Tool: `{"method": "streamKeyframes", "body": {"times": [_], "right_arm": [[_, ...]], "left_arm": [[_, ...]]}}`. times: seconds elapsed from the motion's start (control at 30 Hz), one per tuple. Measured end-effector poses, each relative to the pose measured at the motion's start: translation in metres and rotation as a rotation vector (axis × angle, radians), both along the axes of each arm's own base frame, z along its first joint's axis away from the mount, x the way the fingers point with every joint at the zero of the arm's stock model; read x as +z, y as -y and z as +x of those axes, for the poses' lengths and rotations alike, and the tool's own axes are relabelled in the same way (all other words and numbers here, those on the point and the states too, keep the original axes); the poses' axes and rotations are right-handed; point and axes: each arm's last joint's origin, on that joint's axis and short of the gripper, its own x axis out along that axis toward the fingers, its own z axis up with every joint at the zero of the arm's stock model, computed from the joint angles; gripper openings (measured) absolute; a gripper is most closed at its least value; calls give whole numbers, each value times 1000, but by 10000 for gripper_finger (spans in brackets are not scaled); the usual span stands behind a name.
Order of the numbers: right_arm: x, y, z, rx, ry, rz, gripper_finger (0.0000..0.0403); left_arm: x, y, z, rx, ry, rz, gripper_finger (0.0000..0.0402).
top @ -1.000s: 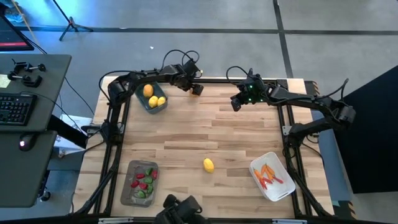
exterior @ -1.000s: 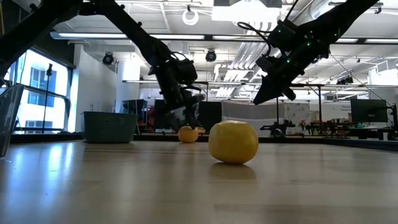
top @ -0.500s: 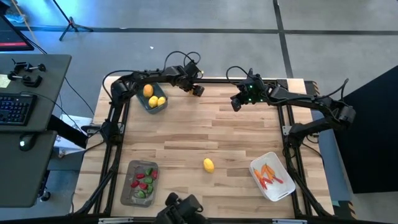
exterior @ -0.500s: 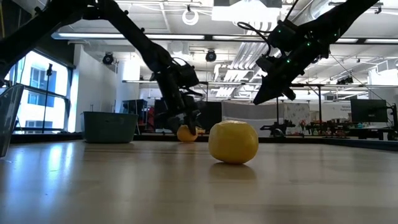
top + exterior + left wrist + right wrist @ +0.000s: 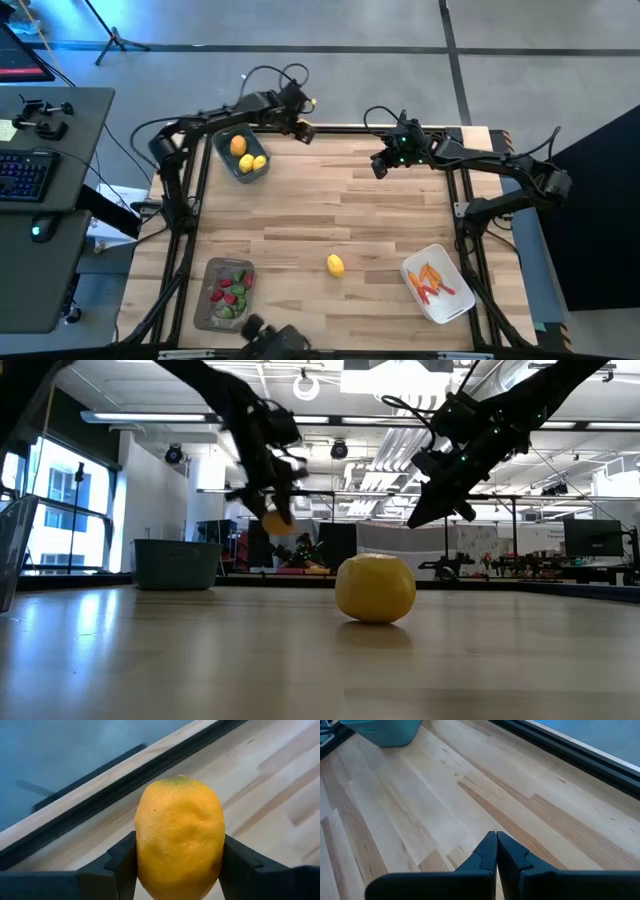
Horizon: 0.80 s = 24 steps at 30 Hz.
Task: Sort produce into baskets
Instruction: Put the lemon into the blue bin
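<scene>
At the upper left of the overhead frame, just past the top edge of the desk [image 5: 400,220], I am holding my left end effector [image 5: 300,131] in the air, its two dark fingers [image 5: 122,865] clamped on the sides of an orange fruit [image 5: 179,837]. In the table-level frame that fruit is hanging clear above the wood, left of centre. Right beside it, the blue-grey tub [image 5: 229,163] is sitting at the desk's upper left corner with one orange and two yellow pieces inside. My right end effector [image 5: 380,168] is hovering over the upper middle of the desk, its fingers pressed together on nothing. A lemon [image 5: 335,265] is lying alone in the lower middle. The shallow grey tray [image 5: 209,305] at lower left is carrying red and green pieces, and the white tub [image 5: 455,307] at lower right is carrying orange sticks. I am seeing no readable writing anywhere.
</scene>
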Motion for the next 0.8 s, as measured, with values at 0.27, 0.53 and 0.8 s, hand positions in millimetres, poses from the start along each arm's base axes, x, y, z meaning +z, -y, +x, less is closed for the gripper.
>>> {"method": "streamKeyframes", "body": {"times": [0.27,0.53,0.8], "right_arm": [[1,0,1,1,12,-6,0],[3,1,2,-1,34,-19,0],[4,1,4,0,46,-22,0]], "left_arm": [[18,31,-62,213,-55,-106,188],[-15,55,-120,436,-78,-160,188],[-35,42,-132,540,-1,-82,208]]}}
